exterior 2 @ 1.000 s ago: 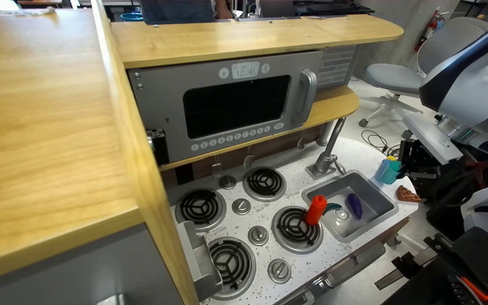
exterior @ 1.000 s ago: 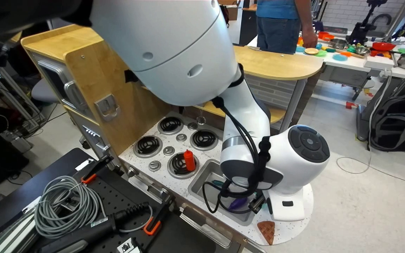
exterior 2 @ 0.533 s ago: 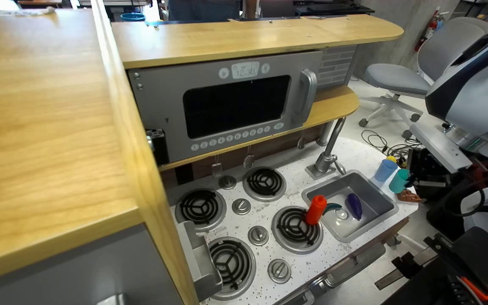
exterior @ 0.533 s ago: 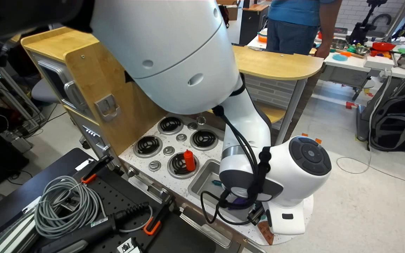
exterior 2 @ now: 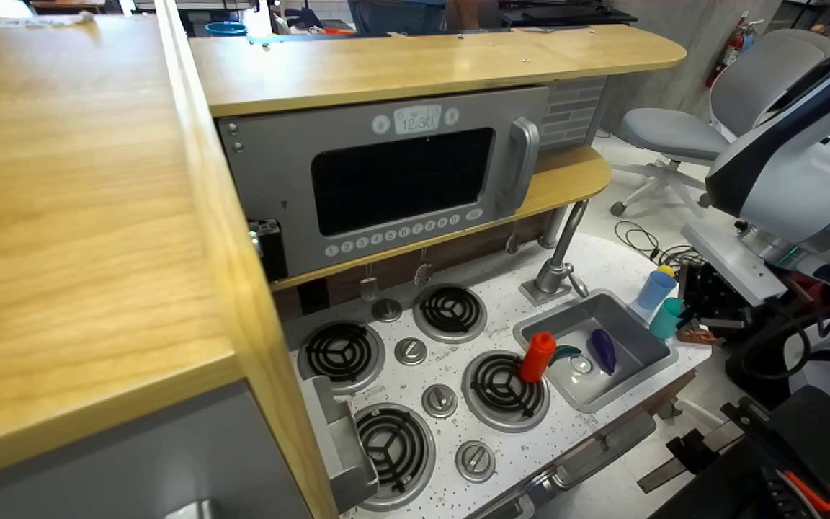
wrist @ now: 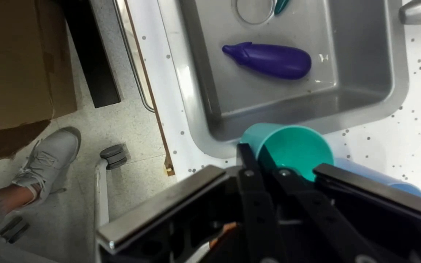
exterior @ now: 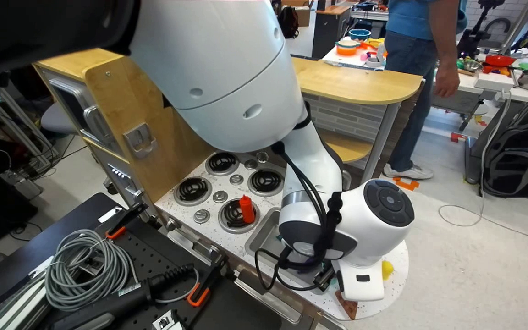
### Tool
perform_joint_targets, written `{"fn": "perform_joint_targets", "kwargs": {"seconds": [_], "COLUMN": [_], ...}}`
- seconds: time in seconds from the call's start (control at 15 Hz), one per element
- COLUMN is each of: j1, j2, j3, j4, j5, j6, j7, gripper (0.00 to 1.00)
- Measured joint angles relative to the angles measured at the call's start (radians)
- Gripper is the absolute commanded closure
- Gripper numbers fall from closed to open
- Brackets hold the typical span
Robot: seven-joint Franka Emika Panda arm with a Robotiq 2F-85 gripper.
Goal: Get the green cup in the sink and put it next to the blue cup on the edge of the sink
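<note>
Left to right across the wrist view. Shoe (wrist: 55,155) far left of the gripper (wrist: 254,148), well apart, no factor. Closer on that side: counter (wrist: 174,122), then sink (wrist: 195,113), spreading ahead of the fingertips (wrist: 245,155). Brown wedge (exterior: 349,308) lies just beside the gripper in an exterior view, so watch it.

Gripper is clamped on the green cup (wrist: 302,150) by its wall: one finger outside, one inside. Cup looks out of the sink, just right of the tips, its side overlapping the sink's near corner in the wrist view. Can't tell whether its base touches down. Purple eggplant (wrist: 272,60) lies in the sink ahead of the gripper, not in the way.

Blue cup (wrist: 367,172) is further right, just past the green one, part hidden by the gripper. Can't tell if the two touch.

Step in hand, my read: set-down beside the blue cup. To do it well: base fully over flat counter, off the sink's lip; level it before contact; go down slow, stop at first touch. Don't drift right, could tip the blue cup. Release: part the fingers only a little, since the inner one can shove the far wall. Then straight up until that finger clears the cup, sideways only after.
</note>
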Motion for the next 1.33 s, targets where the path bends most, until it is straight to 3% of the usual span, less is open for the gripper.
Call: {"fn": "perform_joint_targets", "kwargs": {"seconds": [0.33,0.87,0.93,1.0,1.33], "j1": [-0.003,-0.004,-0.005,-0.005,-0.009], "j2": [0.0,0.0,0.0,0.0,0.001], "j3": [0.003,0.026,0.029,0.032,0.041], "j4": [0.01,0.023,0.026,0.027,0.031], "j5": [0.002,0.043,0.044,0.045,0.052], "j6": [0.006,0.109,0.109,0.109,0.109], "j7": [-0.005,-0.004,-0.004,-0.004,-0.004], "gripper": [0.99,0.99,0.71,0.69,0.34]}}
